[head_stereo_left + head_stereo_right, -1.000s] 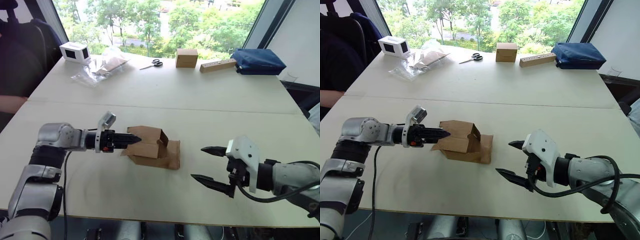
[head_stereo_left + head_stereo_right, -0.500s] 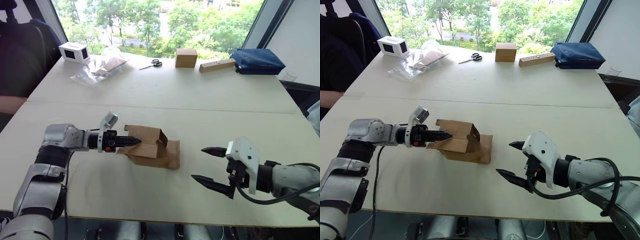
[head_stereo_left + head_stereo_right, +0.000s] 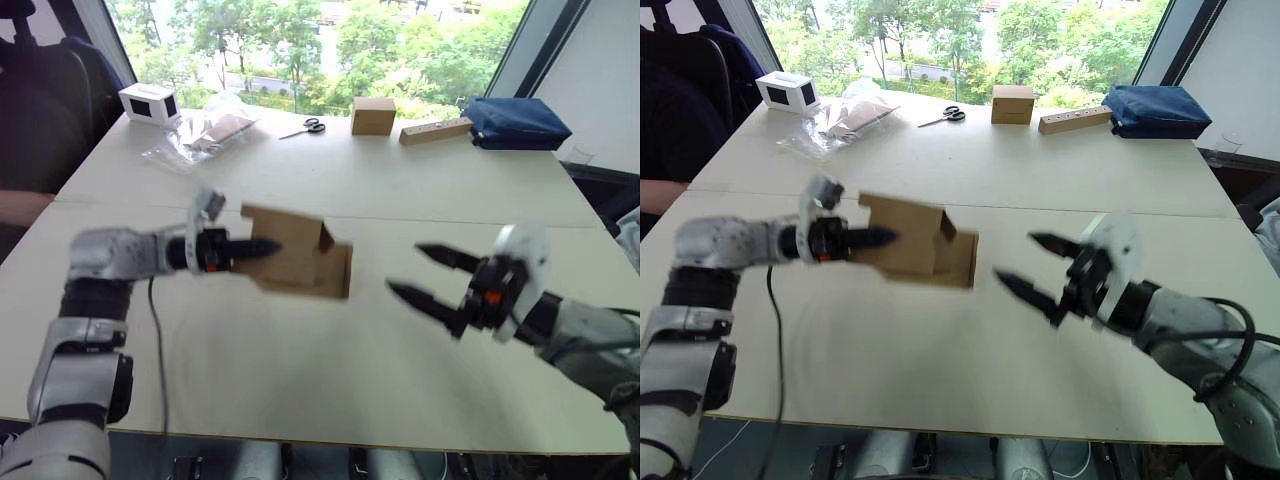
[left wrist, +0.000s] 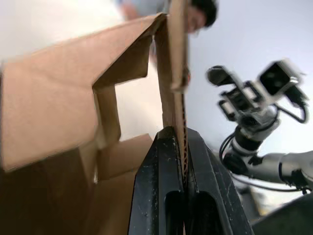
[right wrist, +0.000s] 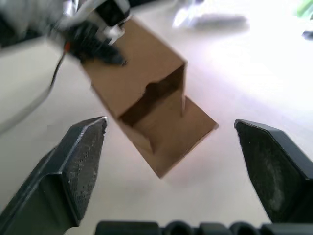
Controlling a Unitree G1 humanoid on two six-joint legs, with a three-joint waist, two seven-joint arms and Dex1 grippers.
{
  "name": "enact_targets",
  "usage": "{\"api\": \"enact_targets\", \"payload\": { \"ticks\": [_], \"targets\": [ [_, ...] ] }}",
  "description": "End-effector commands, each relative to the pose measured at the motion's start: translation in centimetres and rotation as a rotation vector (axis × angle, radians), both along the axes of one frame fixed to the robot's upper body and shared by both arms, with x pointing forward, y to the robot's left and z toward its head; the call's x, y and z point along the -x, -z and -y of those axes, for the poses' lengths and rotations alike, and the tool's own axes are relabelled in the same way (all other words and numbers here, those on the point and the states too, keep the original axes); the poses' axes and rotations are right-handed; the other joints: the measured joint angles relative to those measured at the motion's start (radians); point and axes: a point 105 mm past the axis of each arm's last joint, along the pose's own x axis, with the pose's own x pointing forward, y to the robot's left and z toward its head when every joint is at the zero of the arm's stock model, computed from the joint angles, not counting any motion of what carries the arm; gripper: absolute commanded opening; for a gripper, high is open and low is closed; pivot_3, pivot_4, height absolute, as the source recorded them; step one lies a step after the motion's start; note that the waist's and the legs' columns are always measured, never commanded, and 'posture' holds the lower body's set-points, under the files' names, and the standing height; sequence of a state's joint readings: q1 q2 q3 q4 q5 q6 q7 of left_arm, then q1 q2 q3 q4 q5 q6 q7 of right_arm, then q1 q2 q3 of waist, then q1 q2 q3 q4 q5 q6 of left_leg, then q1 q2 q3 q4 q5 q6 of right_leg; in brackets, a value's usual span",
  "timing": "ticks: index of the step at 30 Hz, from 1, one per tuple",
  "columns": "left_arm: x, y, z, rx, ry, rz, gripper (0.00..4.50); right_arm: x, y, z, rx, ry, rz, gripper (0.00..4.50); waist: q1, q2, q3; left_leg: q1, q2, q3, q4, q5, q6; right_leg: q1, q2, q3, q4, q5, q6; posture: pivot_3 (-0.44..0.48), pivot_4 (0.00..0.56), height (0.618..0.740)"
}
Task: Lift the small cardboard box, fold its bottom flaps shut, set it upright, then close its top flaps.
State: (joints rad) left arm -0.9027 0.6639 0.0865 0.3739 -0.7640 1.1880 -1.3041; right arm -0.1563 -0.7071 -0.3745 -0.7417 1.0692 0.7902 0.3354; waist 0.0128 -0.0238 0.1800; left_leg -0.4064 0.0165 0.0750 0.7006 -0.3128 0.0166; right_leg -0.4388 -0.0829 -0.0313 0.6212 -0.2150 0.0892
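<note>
My left pincer (image 4: pixel 183 147) is clamped on a cardboard panel of the small cardboard box (image 3: pixel 290 250), its 2 black fingers (image 4: pixel 159 196) pressed against either face of the corrugated edge. I hold the box off the surface (image 3: pixel 330 180), tilted, with its open end turned toward my right side and one flap (image 3: pixel 340 272) hanging out beyond the walls. My right pincer (image 3: pixel 432 276) hovers just beside that open end, apart from the box, fingers (image 5: pixel 78 161) spread wide. Through the right wrist view I see into the box's hollow. At the far edge of the surface lie scissors (image 3: pixel 312 126), another brown box (image 3: pixel 373 115) and a long narrow tan box (image 3: pixel 436 131).
</note>
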Motion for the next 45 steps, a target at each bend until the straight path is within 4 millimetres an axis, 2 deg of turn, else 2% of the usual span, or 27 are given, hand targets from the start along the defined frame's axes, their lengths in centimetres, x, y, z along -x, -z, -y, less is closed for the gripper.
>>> {"api": "enact_targets", "payload": {
  "ticks": [1,5,8,13,17,22,25,35,41,45],
  "targets": [
    [0.5,-3.6,0.1,0.044,0.002,0.177,0.00,-1.4,-2.9,1.7,-0.091,0.124,0.130,2.64,-0.001,0.001,0.000,0.000,0.000,0.000,0.000,0.000,0.000,0.000,0.000,0.000,0.000,0.000,0.000,0.000,0.150,0.740],
    [1.1,-6.3,0.7,0.033,0.020,0.346,0.00,-3.0,-6.1,1.1,-0.210,0.135,0.247,1.04,-0.007,0.001,0.000,0.001,-0.001,0.002,0.000,0.000,0.000,-0.002,0.000,0.001,0.004,0.000,0.000,0.000,0.150,0.740],
    [1.2,-8.3,1.0,0.038,0.028,0.449,0.00,-3.9,-8.4,-0.3,-0.226,0.080,0.320,0.02,-0.009,0.001,0.001,0.001,-0.001,0.001,0.000,0.001,-0.002,-0.004,0.001,0.001,0.008,0.000,0.000,0.000,0.150,0.740],
    [1.6,-9.4,1.4,0.048,0.057,0.517,0.00,-4.6,-8.7,-2.7,-0.124,0.005,0.333,0.02,-0.009,0.002,0.000,0.001,-0.001,0.001,-0.001,0.002,-0.003,-0.004,0.002,0.001,0.008,0.000,0.000,0.000,0.150,0.740],
    [2.2,-9.9,1.8,0.051,0.084,0.556,0.00,-5.2,-8.8,-3.3,-0.096,0.006,0.347,0.02,-0.009,0.002,0.000,0.000,-0.001,0.001,0.000,0.001,-0.002,-0.004,0.001,0.001,0.008,0.000,0.000,0.000,0.150,0.740],
    [2.6,-10.0,2.1,0.053,0.105,0.571,0.00,-5.3,-8.5,-5.1,-0.053,-0.064,0.356,0.02,-0.010,0.002,0.000,0.000,-0.001,0.001,0.000,0.001,-0.002,-0.004,0.001,0.001,0.008,0.000,0.000,0.000,0.150,0.740],
    [2.9,-9.9,2.2,0.050,0.122,0.571,0.00,-5.3,-8.2,-5.6,-0.032,-0.091,0.357,0.02,-0.013,0.002,0.000,0.000,-0.001,0.001,0.000,0.001,-0.002,-0.004,0.001,0.001,0.008,0.000,0.000,0.000,0.150,0.740],
    [3.3,-9.2,3.0,0.044,0.159,0.564,0.00,-3.6,-8.6,-7.5,-0.052,-0.229,0.376,0.02,-0.025,0.002,0.000,0.000,0.000,0.001,0.000,0.001,-0.002,-0.004,0.001,0.001,0.008,0.000,0.000,0.000,0.150,0.740],
    [3.6,-9.0,3.5,0.065,0.188,0.546,0.00,-3.7,-8.8,-8.4,-0.055,-0.244,0.396,0.02,-0.026,0.002,0.000,0.000,0.000,0.001,0.000,0.002,-0.002,-0.004,0.001,0.001,0.008,0.000,0.000,0.000,0.150,0.740],
    [3.0,-8.9,3.2,0.063,0.153,0.541,0.00,-3.5,-8.8,-8.5,-0.037,-0.251,0.408,0.02,-0.025,0.002,0.000,0.000,0.000,0.001,0.000,0.002,-0.002,-0.004,0.001,0.001,0.008,0.000,0.000,0.000,0.150,0.740]
  ]
}}
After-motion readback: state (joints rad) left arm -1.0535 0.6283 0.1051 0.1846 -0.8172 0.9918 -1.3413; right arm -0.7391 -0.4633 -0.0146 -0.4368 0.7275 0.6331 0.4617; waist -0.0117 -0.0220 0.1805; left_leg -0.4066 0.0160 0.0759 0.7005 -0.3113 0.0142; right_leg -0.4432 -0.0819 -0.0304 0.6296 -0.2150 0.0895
